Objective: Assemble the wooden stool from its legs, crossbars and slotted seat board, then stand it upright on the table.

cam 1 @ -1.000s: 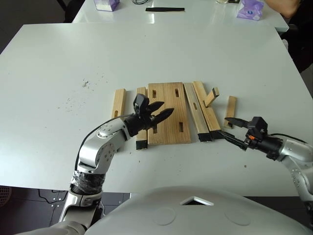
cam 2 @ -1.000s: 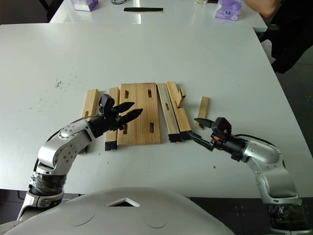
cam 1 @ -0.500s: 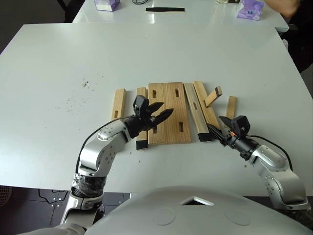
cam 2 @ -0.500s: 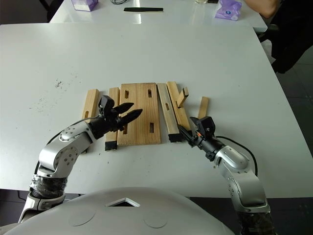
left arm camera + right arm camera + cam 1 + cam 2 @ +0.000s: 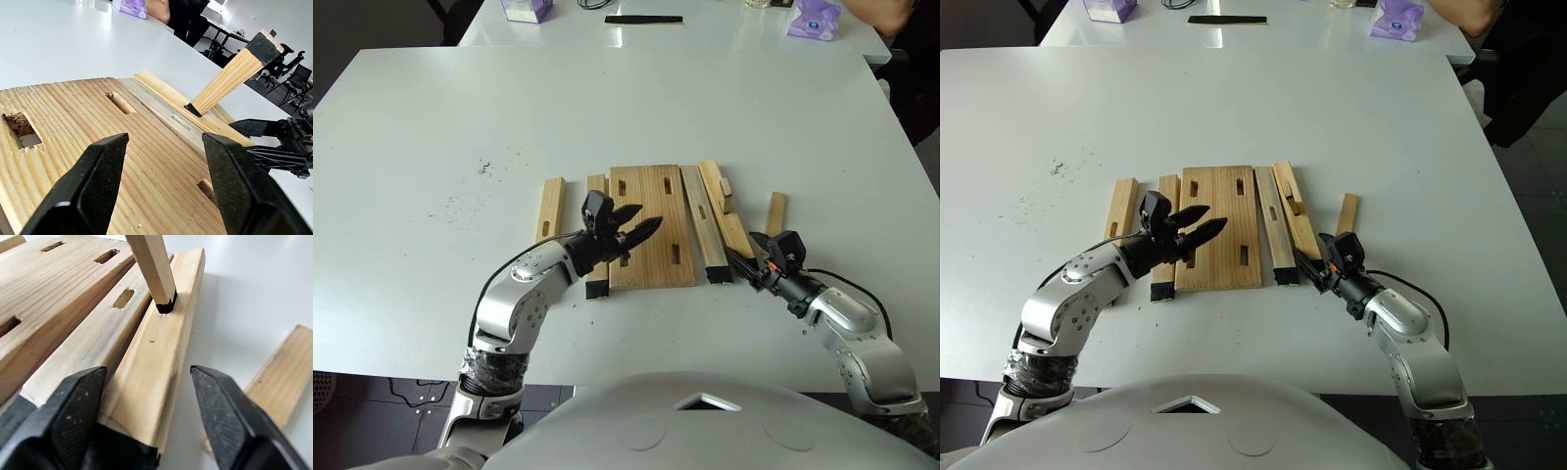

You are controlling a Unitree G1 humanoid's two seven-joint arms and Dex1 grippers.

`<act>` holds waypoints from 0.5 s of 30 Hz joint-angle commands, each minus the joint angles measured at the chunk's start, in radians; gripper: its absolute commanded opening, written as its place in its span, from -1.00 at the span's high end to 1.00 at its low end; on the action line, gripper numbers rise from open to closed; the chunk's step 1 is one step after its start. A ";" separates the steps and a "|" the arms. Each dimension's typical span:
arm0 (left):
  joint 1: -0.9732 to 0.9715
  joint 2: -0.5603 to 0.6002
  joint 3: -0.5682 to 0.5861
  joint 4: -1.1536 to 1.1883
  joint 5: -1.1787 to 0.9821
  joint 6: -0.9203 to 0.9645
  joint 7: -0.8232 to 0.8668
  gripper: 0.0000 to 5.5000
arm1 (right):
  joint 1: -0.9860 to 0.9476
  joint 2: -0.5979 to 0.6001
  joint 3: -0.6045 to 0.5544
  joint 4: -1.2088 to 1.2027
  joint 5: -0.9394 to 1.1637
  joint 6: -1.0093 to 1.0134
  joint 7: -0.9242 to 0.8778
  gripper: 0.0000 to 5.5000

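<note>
On white rectangular table (image 5: 460, 117), second white table (image 5: 724, 31) behind:
- Left arm bent; black left gripper (image 5: 646, 217) hovers over flat slotted pale-wood seat board (image 5: 671, 196), fingers spread, empty.
- Right arm bent inward; right gripper (image 5: 741, 266), fingers spread astride black-capped near end of pale wooden leg (image 5: 166, 342).

We count one slotted seat board (image 5: 651, 227), six loose wooden pieces (image 5: 551, 206) beside it, two purple boxes (image 5: 815, 18) and one black strip (image 5: 644, 19).
</note>
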 commanded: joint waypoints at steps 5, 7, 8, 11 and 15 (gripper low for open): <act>0.013 -0.017 -0.007 -0.001 0.017 -0.013 0.024 -0.03 | -0.005 -0.019 0.003 0.000 -0.056 0.093 -0.042 -0.15; 0.012 -0.018 -0.008 0.000 0.019 -0.014 0.025 -0.03 | -0.003 -0.004 0.000 0.002 -0.045 0.108 -0.052 -0.15; 0.013 -0.018 -0.009 0.000 0.020 -0.015 0.025 -0.03 | -0.003 0.001 0.002 -0.003 -0.042 0.116 -0.056 -0.15; 0.013 -0.019 -0.008 0.000 0.022 -0.015 0.025 -0.03 | -0.011 0.036 -0.005 -0.030 -0.005 0.166 -0.072 -0.15; 0.015 -0.018 -0.008 -0.002 0.025 -0.013 0.026 -0.03 | -0.029 0.071 -0.015 -0.074 0.013 0.225 -0.099 -0.15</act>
